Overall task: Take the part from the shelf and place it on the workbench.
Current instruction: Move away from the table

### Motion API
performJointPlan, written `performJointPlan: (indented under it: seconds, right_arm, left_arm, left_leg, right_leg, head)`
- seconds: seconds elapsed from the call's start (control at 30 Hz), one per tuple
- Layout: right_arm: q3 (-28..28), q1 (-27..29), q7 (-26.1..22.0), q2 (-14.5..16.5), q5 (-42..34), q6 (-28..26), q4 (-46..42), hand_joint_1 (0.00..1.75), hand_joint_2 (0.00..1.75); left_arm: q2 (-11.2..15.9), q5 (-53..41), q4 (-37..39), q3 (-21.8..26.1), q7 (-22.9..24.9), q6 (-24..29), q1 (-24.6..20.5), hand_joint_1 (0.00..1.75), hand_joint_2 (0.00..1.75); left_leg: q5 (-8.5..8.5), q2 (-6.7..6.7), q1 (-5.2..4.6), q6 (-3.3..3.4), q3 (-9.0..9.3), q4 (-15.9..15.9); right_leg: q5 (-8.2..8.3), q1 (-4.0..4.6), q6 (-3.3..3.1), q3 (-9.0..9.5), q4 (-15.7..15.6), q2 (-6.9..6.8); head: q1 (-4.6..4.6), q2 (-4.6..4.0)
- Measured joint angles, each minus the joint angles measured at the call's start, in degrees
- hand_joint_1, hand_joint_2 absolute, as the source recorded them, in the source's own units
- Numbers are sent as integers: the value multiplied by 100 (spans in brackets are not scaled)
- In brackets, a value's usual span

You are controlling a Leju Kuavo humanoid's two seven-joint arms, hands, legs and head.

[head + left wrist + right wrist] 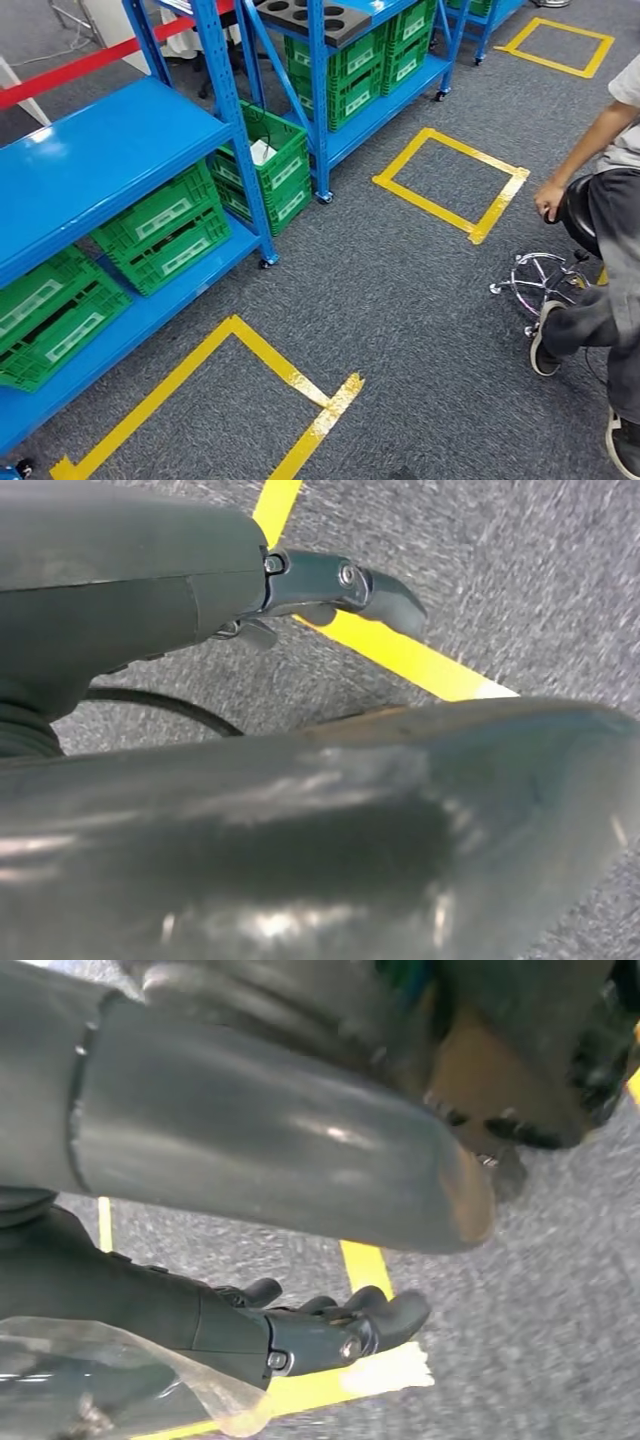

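Hung over grey carpet: left hand point(332, 585) empty, fingers loosely extended; right hand point(332, 1325) likewise, partly hidden behind clear plastic point(113, 1375) at 7 o'clock.

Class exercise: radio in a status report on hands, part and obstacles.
Left hand and right hand hang over the floor, holding nothing. Part not identifiable; green crates sit on blue shelf. Seated person to the right.

blue shelves point(106, 150): 3 | green crates point(162, 225): at least 10 | yellow tape squares point(453, 180): 3 | person point(604, 200): 1
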Motion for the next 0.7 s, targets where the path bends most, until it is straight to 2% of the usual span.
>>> performJointPlan:
  seconds: [0.07, 0.1, 0.13, 0.17, 0.2, 0.23, 0.27, 0.3, 0.33, 0.37, 0.4, 0.43, 0.47, 0.53, 0.57, 0.6, 0.63, 0.67, 0.7]
  right_arm:
    - [-1, 14, 8, -1, 1, 25, 0, 0, 0]
    - [-2, 17, 12, -1, 1, 29, 0, 0, 0]
    - [-2, 17, 15, -1, 1, 30, 0, 0, 0]
    - [-2, 13, 15, -1, 1, 30, 0, 0, 0]
    - [-2, 7, 15, -1, 1, 30, 0, 0, 0]
    - [-2, 4, 15, -1, 1, 31, 0, 0, 0]
    - [-2, 2, 15, -1, 1, 32, 0, 0, 0]
    - [-3, 0, 16, -1, 1, 33, 0, 0, 0]
    - [-3, -8, 16, -1, 1, 38, 0, 0, 0]
    - [-4, -25, 19, -1, 1, 41, -2, 0, 0]
    - [-4, -41, 20, -1, 1, 45, -4, 0, 0]
    - [-5, -54, 22, -1, 1, 49, -6, 0, 0]
    - [-7, -59, 23, -1, 1, 49, -8, 0, 0]
    - [-15, -48, 28, -1, 1, 50, -9, 0, 0]
    - [-18, -39, 31, -1, 1, 51, -8, 0, 0]
    - [-21, -26, 34, -1, 1, 53, -8, 0, 0]
    - [-22, -13, 36, -2, 1, 55, -8, 0, 0]
    - [-23, -3, 38, -3, 1, 56, -8, 0, 0]
    - [-25, 3, 39, -5, 1, 56, -9, 0, 0]
  left_arm:
    - [0, -15, 0, -1, 0, 0, -16, 0, 0]
    - [1, -17, 0, -1, 0, 0, -11, 0, 0]
    - [3, -17, 0, -1, 0, 0, -1, 0, 0]
    - [6, -17, 0, -1, 0, 0, 9, 0, 0]
    - [9, -17, 0, -1, 0, 1, 14, 0, 0]
    - [11, -17, 0, -1, 0, 1, 10, 0, 0]
    - [11, -18, 0, -2, -2, 3, -2, 0, 0]
    - [11, -19, 0, -3, -4, 5, -10, 0, 0]
    - [12, -21, 0, -4, -7, 12, -12, 0, 0]
    - [13, -23, 0, -5, -10, 23, -7, 0, 0]
    - [14, -25, 0, -6, -13, 37, 7, 0, 0]
    - [15, -28, 0, -8, -15, 50, 14, 0, 0]
    - [13, -31, 0, -11, -17, 59, 10, 0, 0]
    - [9, -37, 0, -23, -17, 64, -10, 0, 0]
    - [7, -38, 0, -31, -17, 65, -17, 0, 0]
    - [7, -39, 0, -37, -17, 66, -16, 0, 0]
    - [7, -39, 0, -41, -17, 66, -12, 0, 0]
    - [6, -39, 0, -43, -17, 66, -9, 0, 0]
    - [5, -39, 0, -44, -17, 66, -7, 0, 0]
  left_leg:
    - [-298, 118, 31, -50, -359, 736]
    - [-320, 132, 49, -66, -459, 931]
    - [-223, 147, 64, -75, -450, 900]
    - [-33, 181, 73, -74, -334, 651]
    - [195, 263, 73, -60, -142, 255]
    - [346, 401, 47, -39, 50, -135]
    - [426, 522, 24, -5, 196, -426]
    - [436, 607, -3, 28, 275, -587]
    - [396, 627, -29, 58, 289, -627]
    - [396, 567, -27, 95, 293, -646]
    - [406, 505, -19, 127, 305, -674]
    - [421, 447, -2, 163, 320, -704]
    - [439, 384, 19, 196, 337, -733]
    - [450, 251, 40, 237, 344, -751]
    - [446, 174, 41, 247, 344, -750]
    - [440, 93, 40, 253, 349, -748]
    - [434, 11, 41, 253, 359, -746]
    - [425, -75, 45, 245, 372, -742]
    - [412, -160, 51, 227, 385, -734]
  right_leg:
    - [-29, 8, -24, 19, 0, -179]
    - [-45, 9, -25, 34, 0, -267]
    - [-63, 9, -22, 54, 1, -344]
    - [-84, 8, -13, 84, 1, -418]
    - [-110, 9, 1, 119, 0, -484]
    - [-140, 20, 28, 140, 0, -546]
    - [-172, 33, 60, 156, 0, -606]
    - [-200, 46, 93, 165, -2, -667]
    - [-219, 57, 122, 187, -11, -729]
    - [-231, 60, 148, 234, -25, -793]
    - [-256, 53, 175, 267, -25, -784]
    - [-314, 45, 198, 267, 35, -679]
    - [-426, 38, 219, 189, 209, -517]
    - [-752, 27, 238, -191, 914, -182]
    - [-877, 26, 245, -422, 1306, -119]
    - [-907, 26, 249, -603, 1567, -96]
    - [-817, 26, 250, -693, 1621, -86]
    - [-616, 22, 248, -671, 1439, -72]
    - [-345, 10, 247, -555, 1069, -7]
  head:
    - [-13, 0]
    - [-14, 0]
    - [-14, 0]
    - [-14, 0]
    - [-15, 0]
    - [-15, 0]
    - [-14, 0]
    - [-7, 0]
    - [1, 0]
    - [5, 0]
    - [14, 0]
    - [23, 0]
    - [37, 0]
    - [66, 0]
    - [71, 0]
    - [69, 0]
    - [70, 0]
    - [70, 0]
    - [70, 0]
